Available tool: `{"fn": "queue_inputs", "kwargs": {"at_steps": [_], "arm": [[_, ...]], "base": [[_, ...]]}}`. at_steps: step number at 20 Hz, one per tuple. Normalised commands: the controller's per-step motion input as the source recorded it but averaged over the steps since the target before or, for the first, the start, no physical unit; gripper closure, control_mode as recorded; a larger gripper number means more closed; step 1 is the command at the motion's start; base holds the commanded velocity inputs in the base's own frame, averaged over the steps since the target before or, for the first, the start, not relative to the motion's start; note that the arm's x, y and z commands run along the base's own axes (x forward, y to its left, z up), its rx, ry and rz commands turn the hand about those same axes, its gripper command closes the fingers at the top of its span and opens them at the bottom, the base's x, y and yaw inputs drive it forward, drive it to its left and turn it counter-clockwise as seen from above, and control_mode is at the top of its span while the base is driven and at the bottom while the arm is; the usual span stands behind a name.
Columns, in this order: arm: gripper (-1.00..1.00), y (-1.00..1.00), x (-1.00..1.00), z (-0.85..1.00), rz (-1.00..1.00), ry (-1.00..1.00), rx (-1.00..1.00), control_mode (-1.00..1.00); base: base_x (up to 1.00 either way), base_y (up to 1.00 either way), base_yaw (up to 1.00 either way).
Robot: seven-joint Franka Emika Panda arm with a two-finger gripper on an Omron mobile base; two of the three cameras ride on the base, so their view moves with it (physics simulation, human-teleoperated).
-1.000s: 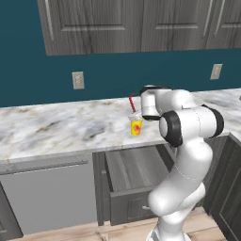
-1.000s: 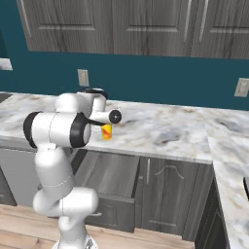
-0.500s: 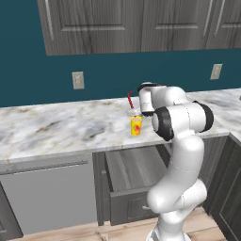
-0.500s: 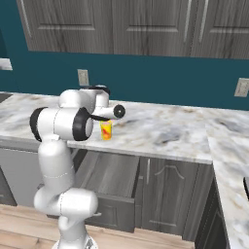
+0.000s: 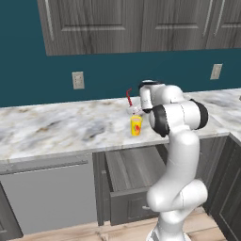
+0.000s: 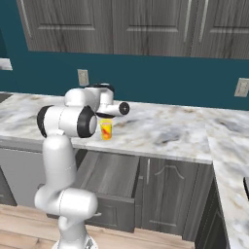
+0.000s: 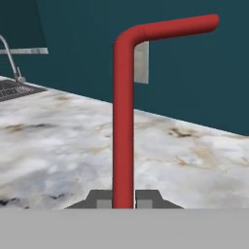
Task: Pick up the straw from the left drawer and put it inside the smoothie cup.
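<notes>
One red straw (image 7: 123, 121) stands upright in the middle of the hand view, its short bent end reaching toward the upper right, and the gripper (image 7: 123, 198) is clamped narrowly on its lower part at the bottom centre. In the left base view the straw (image 5: 129, 97) pokes up just above and slightly right of centre, right over one yellow cup (image 5: 136, 125) that sits on the marble counter (image 5: 56, 127). The cup has a red mark on its side; no writing can be read on it. In the right base view the cup (image 6: 106, 129) stands left of centre. One drawer (image 5: 134, 179) hangs open below the counter, lower centre of the left base view. Two wall outlets (image 5: 77, 80) show on the teal wall in that view, one left of centre and one at the right.
</notes>
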Motion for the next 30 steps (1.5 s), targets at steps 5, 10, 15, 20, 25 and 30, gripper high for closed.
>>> {"fn": "queue_inputs", "kwargs": {"at_steps": [5,10,15,20,25,30], "arm": [[1.0,-0.09,0.11,-0.06,0.02,-0.02,0.06,-1.0],[1.0,-0.01,0.03,-0.13,0.0,-0.03,0.07,-1.0],[1.0,0.0,0.01,-0.18,0.0,-0.03,0.07,-1.0],[1.0,0.0,0.03,-0.09,0.0,-0.02,0.04,-1.0],[1.0,0.0,0.08,-0.04,0.01,-0.01,0.0,-1.0],[1.0,-0.01,0.05,-0.03,0.01,0.0,0.0,-1.0]], "base": [[0.0,0.0,0.0],[0.0,0.0,0.0],[0.0,0.0,0.0],[0.0,0.0,0.0],[0.0,0.0,0.0],[0.0,0.0,0.0]]}}
